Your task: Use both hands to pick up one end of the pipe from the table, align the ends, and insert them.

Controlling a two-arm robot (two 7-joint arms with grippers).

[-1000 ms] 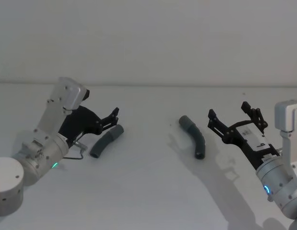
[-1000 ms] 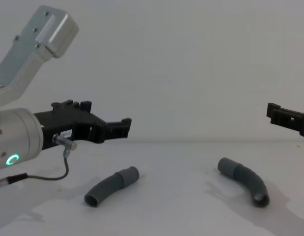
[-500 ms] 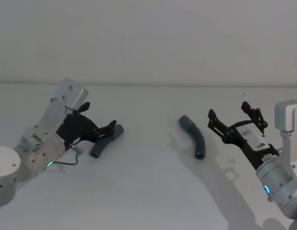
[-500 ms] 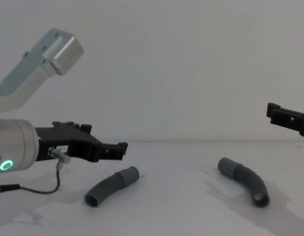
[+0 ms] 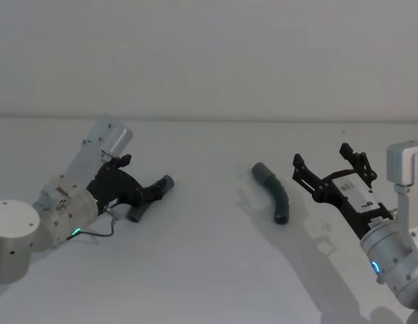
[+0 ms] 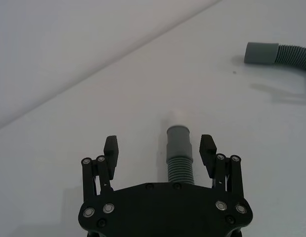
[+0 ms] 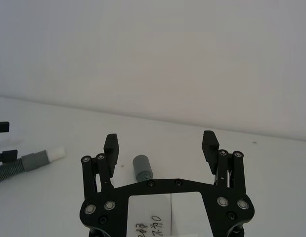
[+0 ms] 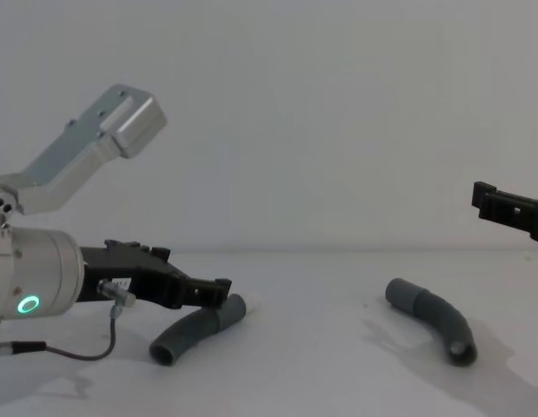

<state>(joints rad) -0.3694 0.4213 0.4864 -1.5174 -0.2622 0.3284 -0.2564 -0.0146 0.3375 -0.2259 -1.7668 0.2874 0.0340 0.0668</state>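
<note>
L tool [image 6: 159, 143]: wide, fingers either side of L piece [image 6: 180, 153], not clamped.
R tool [image 7: 160, 139]: wide, well apart from L piece.
R piece [image 5: 276, 192]: on surface [image 5: 209, 270], between L piece & R tool.
Progress: early; grasps, lift, align, insert all left.

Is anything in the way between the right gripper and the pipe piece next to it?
No, nothing visible. The right gripper hovers open beside the right pipe piece, with just bare white table between them.
</note>
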